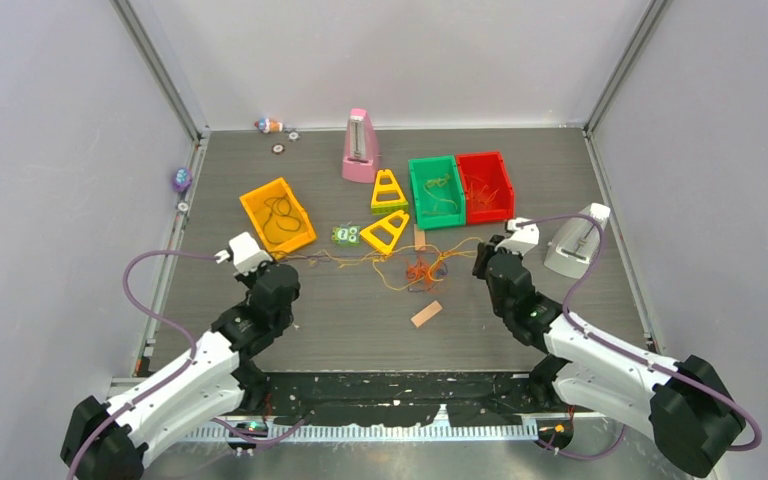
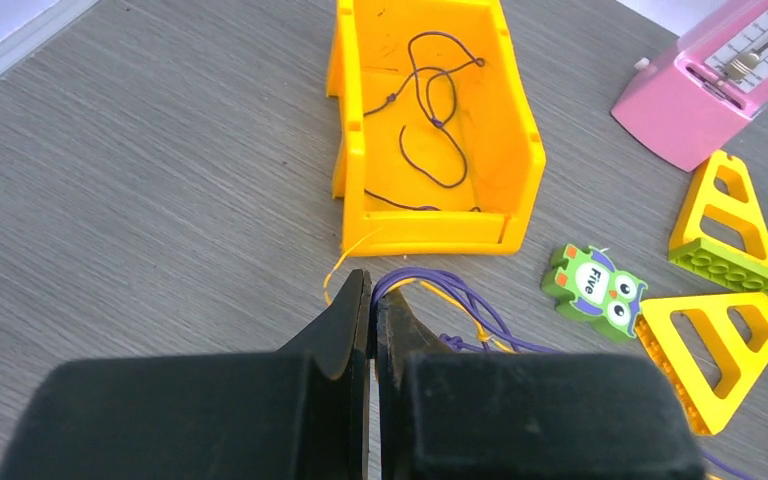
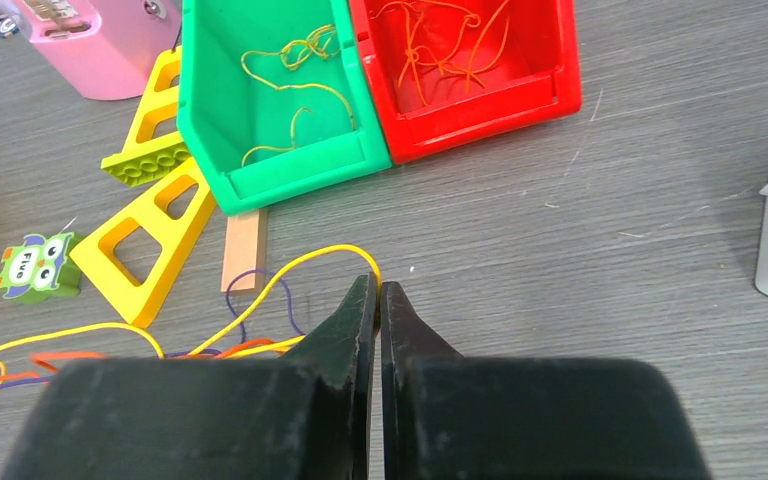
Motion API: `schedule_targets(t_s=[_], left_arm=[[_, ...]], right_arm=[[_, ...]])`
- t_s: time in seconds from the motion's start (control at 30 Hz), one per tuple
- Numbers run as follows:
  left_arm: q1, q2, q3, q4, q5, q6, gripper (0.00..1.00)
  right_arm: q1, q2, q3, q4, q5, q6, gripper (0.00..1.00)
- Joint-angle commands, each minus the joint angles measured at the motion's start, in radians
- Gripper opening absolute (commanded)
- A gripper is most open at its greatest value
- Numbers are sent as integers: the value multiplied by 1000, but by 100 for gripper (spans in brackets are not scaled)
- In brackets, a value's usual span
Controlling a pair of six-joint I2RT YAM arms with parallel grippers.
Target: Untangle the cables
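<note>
The cables (image 1: 420,268) lie as a yellow, orange and purple tangle on the table between my two arms, with strands running out left and right. On the left, my left gripper (image 1: 284,263) is shut on a loop of purple cables (image 2: 460,295) with a yellow strand beside it, just in front of the orange bin (image 2: 430,232). My right gripper (image 1: 481,258) is shut on a yellow cable (image 3: 300,262) that arcs from its tips (image 3: 379,288) back toward the tangle. A purple cable lies inside the orange bin.
A green bin (image 3: 300,172) holds yellow cords and a red bin (image 3: 480,108) holds orange ones. Also on the table: pink metronome (image 1: 361,147), grey metronome (image 1: 577,240), two yellow triangle blocks (image 1: 386,232), an owl block (image 2: 596,286), wooden blocks (image 1: 426,314).
</note>
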Motion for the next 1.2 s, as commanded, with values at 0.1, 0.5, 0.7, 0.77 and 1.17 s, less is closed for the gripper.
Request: schedule_targets(t_s=[0.1,0.5,0.7,0.77,1.17], left_arm=[[5,7,-45,302,357,363,0],[3,128,-35,461,850,449,38],[1,155,-32,492,933,463,98],[-1,191,-10,481,957,465,99],[-36,477,158,421,1157,468,97]], right_arm=[[-11,-14,-22,57,33,-43,5],[-11,55,-11,175,-277,-132,5],[-11,60,-15,203,-346,-146,5],[-11,62,-15,207,-357,-148,5],[-12,44,-26,221,-386,-165,5]])
